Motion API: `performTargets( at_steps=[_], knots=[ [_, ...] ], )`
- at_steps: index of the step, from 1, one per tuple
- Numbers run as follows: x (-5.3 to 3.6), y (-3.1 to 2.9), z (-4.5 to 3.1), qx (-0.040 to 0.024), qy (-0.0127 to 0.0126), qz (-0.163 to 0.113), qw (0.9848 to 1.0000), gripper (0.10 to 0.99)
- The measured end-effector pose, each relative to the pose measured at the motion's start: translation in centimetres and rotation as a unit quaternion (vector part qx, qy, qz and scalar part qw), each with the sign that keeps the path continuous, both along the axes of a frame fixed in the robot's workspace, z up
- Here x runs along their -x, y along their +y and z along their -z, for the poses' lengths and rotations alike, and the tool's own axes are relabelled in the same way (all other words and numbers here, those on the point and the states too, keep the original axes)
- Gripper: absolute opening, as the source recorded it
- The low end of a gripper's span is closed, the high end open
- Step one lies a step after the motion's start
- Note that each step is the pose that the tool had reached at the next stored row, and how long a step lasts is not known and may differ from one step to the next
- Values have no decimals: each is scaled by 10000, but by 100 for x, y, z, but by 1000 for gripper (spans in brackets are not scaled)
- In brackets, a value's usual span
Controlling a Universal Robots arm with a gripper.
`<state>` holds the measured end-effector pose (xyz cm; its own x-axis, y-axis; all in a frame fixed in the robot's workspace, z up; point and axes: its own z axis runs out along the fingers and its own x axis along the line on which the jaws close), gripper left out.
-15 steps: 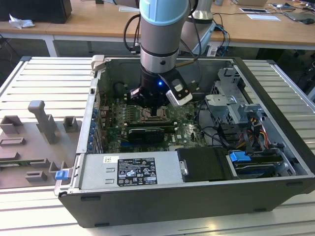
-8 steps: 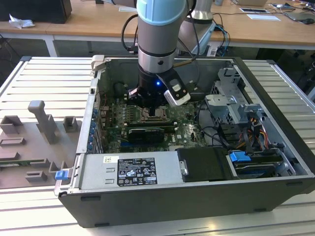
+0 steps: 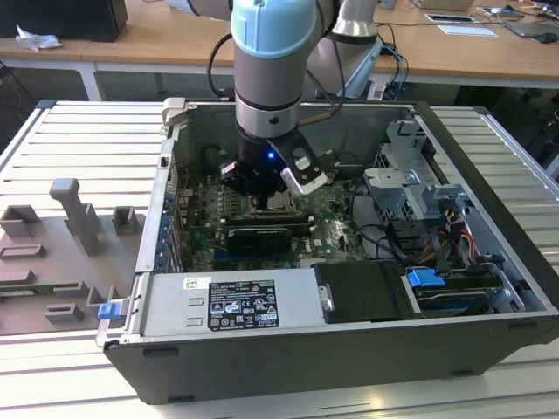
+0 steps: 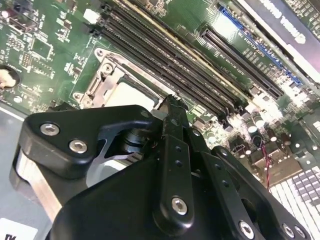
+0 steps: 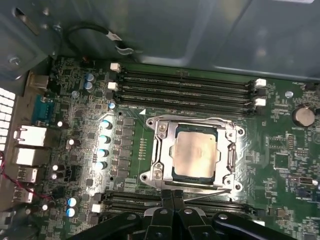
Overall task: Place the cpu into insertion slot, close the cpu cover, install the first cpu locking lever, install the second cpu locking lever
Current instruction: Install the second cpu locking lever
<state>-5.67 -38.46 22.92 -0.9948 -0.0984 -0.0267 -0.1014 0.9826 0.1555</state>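
The cpu [image 5: 195, 154], a dull silver square, lies flat in the insertion slot [image 5: 173, 176] on the green board. Around it the cpu cover [image 5: 231, 150] lies flat, its window framing the chip. One thin locking lever [image 5: 192, 119] runs along the socket's side towards the memory slots. Another thin lever [image 5: 210, 196] lies along the opposite side, right by my fingertips. My gripper [image 5: 173, 194] is shut, its tips together at that edge of the socket with nothing visible between them. In the second wrist view the gripper [image 4: 170, 102] hides much of the cpu [image 4: 127, 95]. In the exterior view the gripper [image 3: 262, 194] hangs over the cpu [image 3: 279, 202].
Long black memory slots [image 5: 185, 85] flank the socket on both sides. A black expansion card [image 3: 260, 234] stands just in front of the socket. The power supply [image 3: 231, 301], drive cage [image 3: 410, 175] and case walls [image 3: 166, 201] close in the board. A grey fixture plate [image 3: 61, 236] lies at the exterior view's left.
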Motion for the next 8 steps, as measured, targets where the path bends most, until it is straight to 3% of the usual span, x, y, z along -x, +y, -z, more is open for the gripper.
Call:
performTargets(
  at_steps=[3, 8],
  knots=[
    [1, 0, 40, -7, -1, 28, 10000, 106],
    [29, -26, 50, -170, 0, 46, 9998, 106]
  ],
)
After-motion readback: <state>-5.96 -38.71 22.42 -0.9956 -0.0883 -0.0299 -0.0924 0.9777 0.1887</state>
